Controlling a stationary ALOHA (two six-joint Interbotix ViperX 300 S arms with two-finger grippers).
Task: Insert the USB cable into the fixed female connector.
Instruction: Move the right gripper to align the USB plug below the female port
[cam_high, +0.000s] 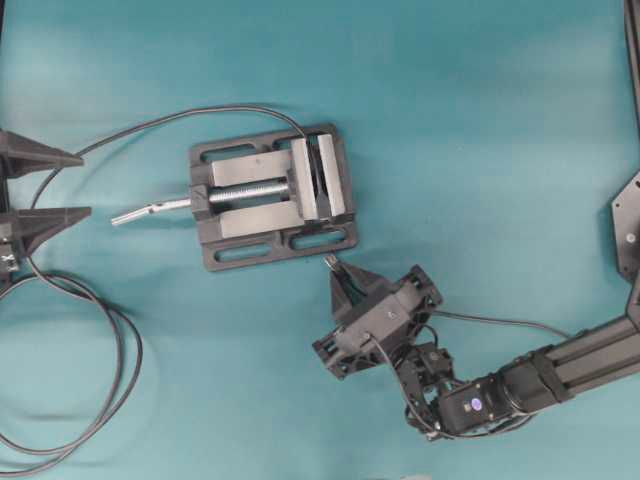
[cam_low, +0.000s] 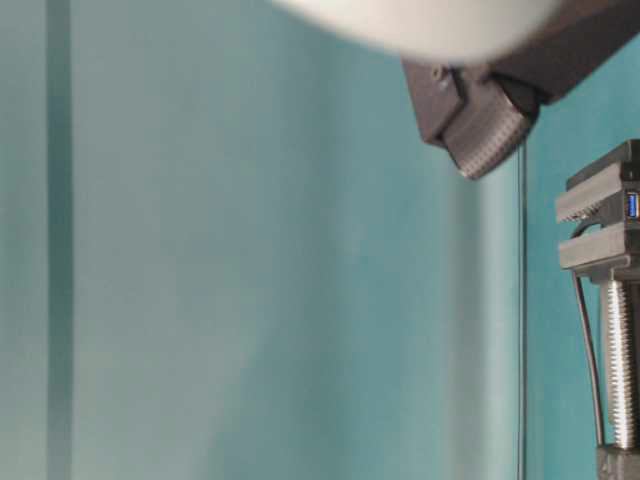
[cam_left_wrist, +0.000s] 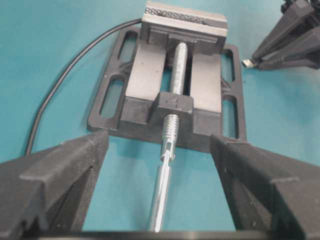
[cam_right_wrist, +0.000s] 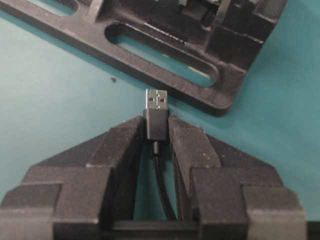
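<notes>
While the left gripper waits wide open and empty, its fingers framing the screw handle of the vise, the right gripper pinches the USB cable by its plug, metal tip just short of the vise's base. The fixed female connector sits clamped in the vise.

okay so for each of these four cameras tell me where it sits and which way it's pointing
Overhead: looks straight down on the vise; right gripper holds the USB cable, left gripper at the left edge.
Table-level: low, sideways; blue-mouthed connector in the vise, an arm part above.
Left wrist: behind open fingers, facing the screw handle.
Right wrist: behind fingers clamping the plug, facing the vise base.
All four share the vise.
</notes>
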